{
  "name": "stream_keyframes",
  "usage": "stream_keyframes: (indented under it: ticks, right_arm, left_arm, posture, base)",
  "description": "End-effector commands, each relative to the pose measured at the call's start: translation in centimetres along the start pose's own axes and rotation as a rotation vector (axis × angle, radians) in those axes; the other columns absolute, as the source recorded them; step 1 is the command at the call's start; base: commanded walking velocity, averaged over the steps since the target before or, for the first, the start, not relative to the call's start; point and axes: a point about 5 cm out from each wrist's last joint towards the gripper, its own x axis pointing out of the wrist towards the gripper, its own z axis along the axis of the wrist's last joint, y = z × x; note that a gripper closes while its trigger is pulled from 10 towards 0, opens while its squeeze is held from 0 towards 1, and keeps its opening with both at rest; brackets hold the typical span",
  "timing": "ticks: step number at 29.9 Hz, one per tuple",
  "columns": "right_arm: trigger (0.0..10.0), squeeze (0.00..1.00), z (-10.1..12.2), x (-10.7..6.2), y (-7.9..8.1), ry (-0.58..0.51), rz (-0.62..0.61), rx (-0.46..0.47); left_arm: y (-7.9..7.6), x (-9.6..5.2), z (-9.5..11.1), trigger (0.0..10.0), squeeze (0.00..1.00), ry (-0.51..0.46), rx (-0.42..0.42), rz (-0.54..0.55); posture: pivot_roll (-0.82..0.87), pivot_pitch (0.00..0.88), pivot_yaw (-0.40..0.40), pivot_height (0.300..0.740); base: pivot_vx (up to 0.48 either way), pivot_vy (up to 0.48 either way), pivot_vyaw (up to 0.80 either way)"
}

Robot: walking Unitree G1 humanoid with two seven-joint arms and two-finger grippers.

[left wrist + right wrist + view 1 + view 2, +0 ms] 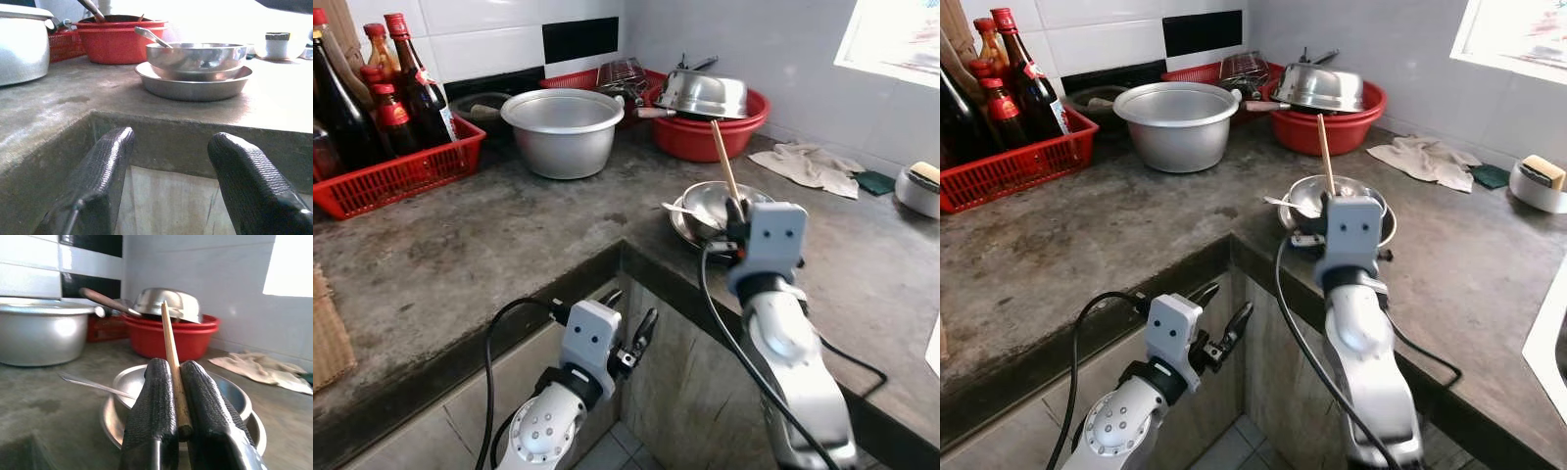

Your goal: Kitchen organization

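Worktop (489, 245): grey stone, L-shaped corner.
Right tool (177, 396): clamped on wooden chopstick (171, 362), upright, over steel bowl (697, 204).
Bowl: holds spoon (93, 383), sits on steel plate (190, 88).
Left tool (171, 186): fingers apart, below worktop edge.
Behind: aluminium pot (563, 129), red basin (705, 132).

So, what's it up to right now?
Right gripper shut on chopstick, above steel bowl. Left gripper open, idle below counter edge. Nothing blocking.
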Motion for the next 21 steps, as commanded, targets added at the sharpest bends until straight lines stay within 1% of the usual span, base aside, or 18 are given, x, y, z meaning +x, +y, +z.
stream_keyframes:
  ticks: [1,5,6,8,11,13,18,21]
  right_arm:
    - [10.0,0.0,1.0,-0.7,-0.6,-0.04,-0.006,0.007]
    - [10.0,0.0,0.8,-1.6,-1.2,-0.032,-0.024,-0.005]
    - [10.0,0.0,0.8,-1.6,-1.2,-0.032,-0.024,-0.005]
    - [10.0,0.0,0.6,-2.3,-1.6,-0.021,-0.021,-0.023]
    - [10.0,0.0,0.3,-3.0,-2.0,-0.005,-0.012,-0.036]
    - [10.0,0.0,0.3,-3.2,-2.1,0.001,-0.012,-0.034]
    - [10.0,0.0,0.5,-2.9,-1.9,-0.005,-0.021,-0.021]
    - [10.0,0.0,0.5,-2.7,-1.7,-0.006,-0.023,-0.012]
  left_arm:
    - [-0.1,0.0,0.5,10.0,0.0,-0.021,0.001,-0.006]
    - [-0.1,0.0,0.7,10.0,0.0,-0.03,0.003,-0.005]
    - [-0.1,0.0,0.7,10.0,0.0,-0.03,0.003,-0.005]
    - [0.0,0.0,0.9,10.0,0.0,-0.041,0.001,-0.001]
    - [0.0,-0.1,1.2,10.0,0.0,-0.05,0.0,-0.009]
    - [-0.1,-0.1,1.3,10.0,0.0,-0.054,-0.001,-0.014]
    - [-0.1,0.0,1.4,10.0,0.0,-0.057,-0.006,-0.019]
    - [-0.2,0.1,1.4,10.0,0.0,-0.057,-0.01,-0.022]
  posture:
    - [0.08,0.011,-0.044,0.74]
    - [0.07,0.009,-0.039,0.74]
    - [0.07,0.009,-0.039,0.74]
    - [0.07,0.01,-0.034,0.74]
    - [0.07,0.008,-0.028,0.74]
    - [0.07,0.006,-0.024,0.74]
    - [0.07,0.005,-0.023,0.74]
    - [0.07,0.004,-0.025,0.74]
  base:
    - [0.0,0.0,0.0]
    - [0.0,0.0,0.0]
    - [0.0,0.0,0.0]
    - [0.0,0.0,-0.26]
    - [0.0,0.0,-0.8]
    - [0.0,0.0,-0.8]
    - [0.0,0.0,-0.8]
    - [-0.296,0.0,-0.8]
